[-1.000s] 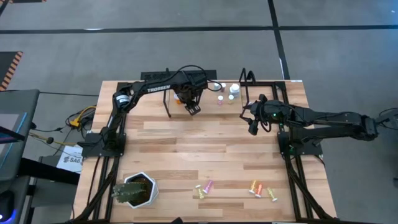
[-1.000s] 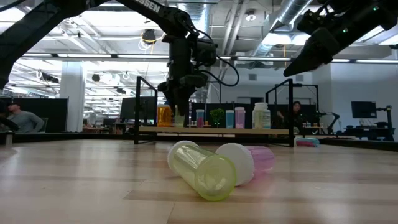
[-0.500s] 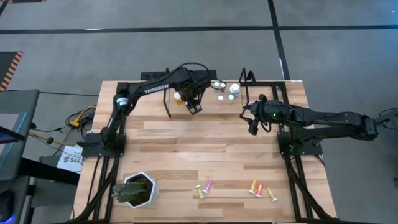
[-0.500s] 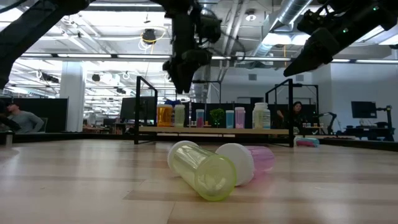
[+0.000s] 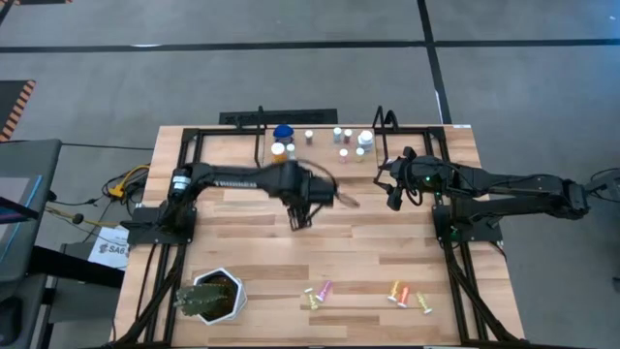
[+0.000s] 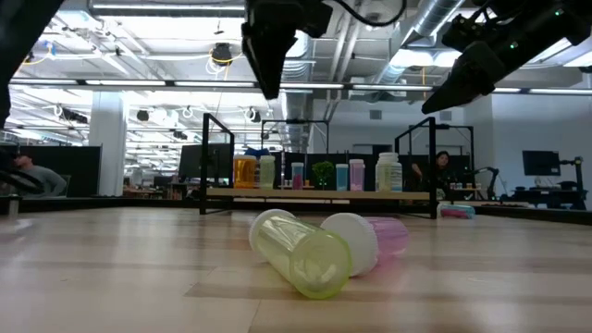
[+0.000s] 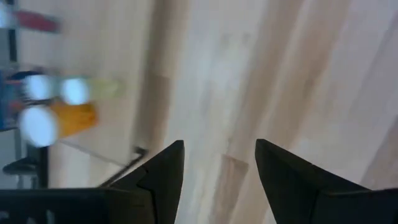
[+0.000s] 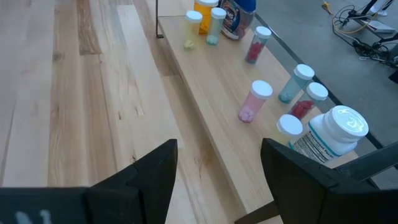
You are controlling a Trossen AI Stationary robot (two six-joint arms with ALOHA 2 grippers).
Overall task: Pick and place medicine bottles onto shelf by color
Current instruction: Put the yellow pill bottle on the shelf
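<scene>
I see my left gripper (image 5: 299,219) empty with fingers apart over the table's (image 5: 242,242) middle, the right gripper (image 5: 392,197) also apart beside the shelf (image 8: 230,149).

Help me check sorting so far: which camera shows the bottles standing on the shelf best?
The right wrist view: it looks down the shelf, so most of the bottles stand apart with their color plain. The high view shows only caps, the low view a distant overlapping row, the left wrist view a blurred few.
</scene>
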